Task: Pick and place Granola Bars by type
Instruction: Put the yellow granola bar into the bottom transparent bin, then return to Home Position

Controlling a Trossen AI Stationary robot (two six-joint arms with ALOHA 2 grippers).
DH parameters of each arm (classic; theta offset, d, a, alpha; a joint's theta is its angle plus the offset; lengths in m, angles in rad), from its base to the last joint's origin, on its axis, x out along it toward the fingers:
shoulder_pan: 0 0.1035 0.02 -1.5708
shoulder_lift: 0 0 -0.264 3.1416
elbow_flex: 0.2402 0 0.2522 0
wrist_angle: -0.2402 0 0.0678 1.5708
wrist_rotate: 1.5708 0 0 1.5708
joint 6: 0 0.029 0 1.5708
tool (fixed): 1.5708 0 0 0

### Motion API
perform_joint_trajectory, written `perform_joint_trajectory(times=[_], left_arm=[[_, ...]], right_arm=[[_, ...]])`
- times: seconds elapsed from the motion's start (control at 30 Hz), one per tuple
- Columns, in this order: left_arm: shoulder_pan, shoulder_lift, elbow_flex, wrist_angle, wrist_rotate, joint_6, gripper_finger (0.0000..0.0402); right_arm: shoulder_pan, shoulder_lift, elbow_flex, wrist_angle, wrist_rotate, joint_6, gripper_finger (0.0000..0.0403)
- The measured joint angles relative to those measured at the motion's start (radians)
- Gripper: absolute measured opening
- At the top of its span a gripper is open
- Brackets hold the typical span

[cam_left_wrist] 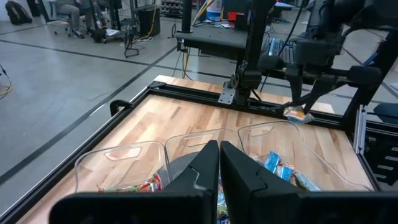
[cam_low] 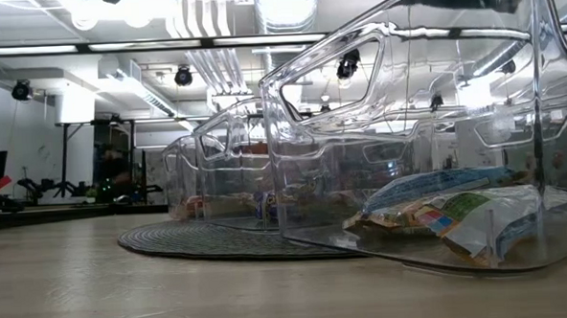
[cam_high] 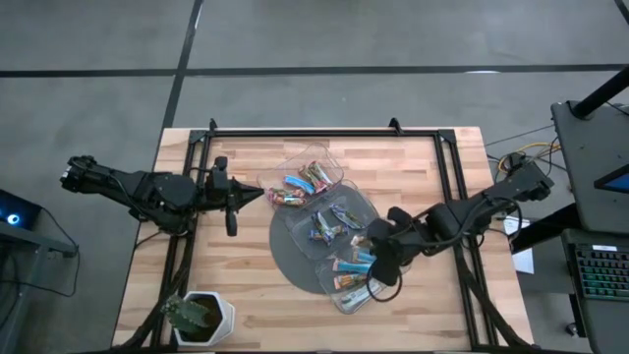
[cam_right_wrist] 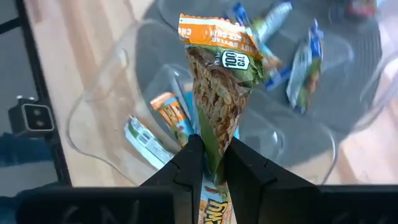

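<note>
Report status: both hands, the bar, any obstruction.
Right hand shut on orange-green granola bar, above near clear tray. Left hand shut, empty, at table's left. Nothing blocking the tray.

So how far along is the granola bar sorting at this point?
Well under way. All three clear plastic trays on the grey round mat already hold shiny wrapped granola bars. In hand: the right gripper is shut on an orange-and-green wrapped bar above the nearest tray. No loose bars show on the wooden table. The left gripper waits shut.
</note>
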Motion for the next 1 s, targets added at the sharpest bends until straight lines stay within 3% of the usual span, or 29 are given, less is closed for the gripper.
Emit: perform_joint_trajectory(times=[0.53, 0.77, 1.0], left_arm=[[0.000, 0.000, 0.000, 0.000, 0.000, 0.000, 0.0000], [0.000, 0.000, 0.000, -0.001, 0.000, 0.000, 0.0000], [0.000, -0.001, 0.000, -0.001, 0.000, 0.000, 0.0000]], right_arm=[[-0.014, 0.000, -0.112, -0.101, -0.045, 0.547, 0.0052], [-0.016, 0.000, -0.118, -0.093, -0.062, 0.552, 0.0056], [-0.023, 0.000, -0.118, -0.093, -0.050, 0.547, 0.0104]])
